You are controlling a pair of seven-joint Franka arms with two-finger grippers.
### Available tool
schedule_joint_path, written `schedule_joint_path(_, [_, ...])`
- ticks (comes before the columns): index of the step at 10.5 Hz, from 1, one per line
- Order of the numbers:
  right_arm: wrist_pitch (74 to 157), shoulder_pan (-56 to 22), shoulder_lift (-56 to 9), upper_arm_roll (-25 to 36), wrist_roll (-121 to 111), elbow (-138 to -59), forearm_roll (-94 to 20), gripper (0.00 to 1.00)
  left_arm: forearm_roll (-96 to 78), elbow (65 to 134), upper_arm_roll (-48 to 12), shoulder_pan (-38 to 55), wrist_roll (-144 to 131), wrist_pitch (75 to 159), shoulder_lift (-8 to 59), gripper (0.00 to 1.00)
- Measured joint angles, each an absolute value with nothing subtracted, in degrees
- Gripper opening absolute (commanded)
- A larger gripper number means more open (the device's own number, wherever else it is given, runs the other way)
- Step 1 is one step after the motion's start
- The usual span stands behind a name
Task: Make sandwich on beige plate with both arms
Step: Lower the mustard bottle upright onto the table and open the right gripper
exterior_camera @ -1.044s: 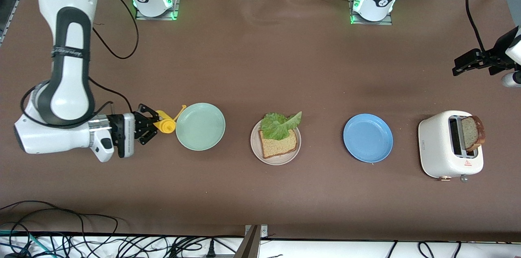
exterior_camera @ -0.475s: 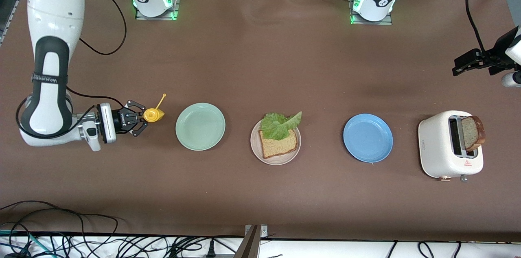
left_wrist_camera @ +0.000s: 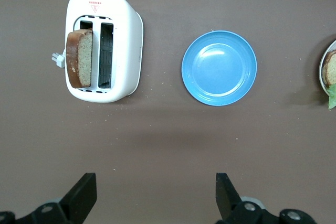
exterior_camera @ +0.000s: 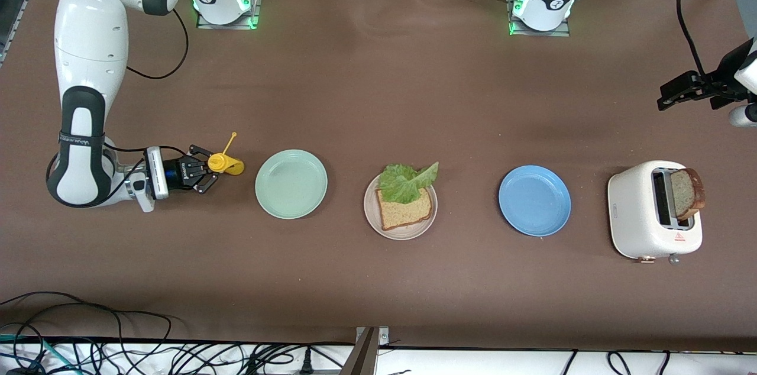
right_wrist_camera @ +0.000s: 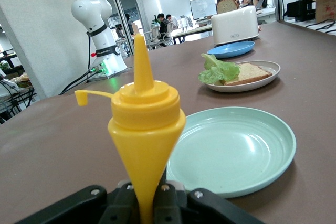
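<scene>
Your right gripper [exterior_camera: 208, 173] pinches a yellow squeeze bottle [exterior_camera: 225, 163] beside the mint-green plate [exterior_camera: 291, 184]. The round beige plate [exterior_camera: 400, 232] with bread slice [exterior_camera: 407, 210] and ruffled lettuce leaf [exterior_camera: 406, 180] sits well apart. Your left gripper [left_wrist_camera: 152, 195] waits, fingers spread wide, near the white toaster [left_wrist_camera: 123, 56].

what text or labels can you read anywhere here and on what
Red warning triangle with small red print, on the white toaster: a sign, its words too small to read.
Lettering on the black band of the right arm: too blurred to read.
Round marks on both arm bases: unreadable.
The yellow squeeze bottle in the right gripper and the plates bear none.
</scene>
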State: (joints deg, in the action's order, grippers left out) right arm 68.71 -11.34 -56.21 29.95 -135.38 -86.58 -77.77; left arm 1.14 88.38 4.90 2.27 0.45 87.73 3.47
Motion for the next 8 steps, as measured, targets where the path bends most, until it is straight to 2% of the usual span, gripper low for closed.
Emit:
schedule_joint_path(4, [71.0, -11.5, -56.2, 29.0, -137.9, -86.0, -77.8, 0.0, 1.1, 88.4, 4.9, 2.3, 0.4, 87.7, 3.5, 1.0])
schedule_joint_path(5, [71.4, -11.5, -56.2, 28.7, -138.0, -86.0, -77.8, 0.11, 1.1, 88.4, 4.9, 2.3, 0.4, 87.7, 3.5, 1.0])
schedule_joint_path(6, [71.5, -11.5, -56.3, 28.6, -138.0, -86.0, -77.8, 0.52, 1.1, 88.4, 4.9, 2.3, 0.4, 87.7, 3.5, 1.0])
schedule_joint_path(7, [71.6, -11.5, -56.4, 28.6, -138.0, -86.0, -77.8, 1.0, 1.1, 88.4, 4.9, 2.3, 0.4, 87.7, 3.5, 1.0])
schedule_joint_path(8, [71.6, -11.5, -56.5, 28.6, -138.0, -86.0, -77.8, 1.0, 1.1, 88.4, 4.9, 2.3, 0.4, 87.7, 3.5, 1.0])
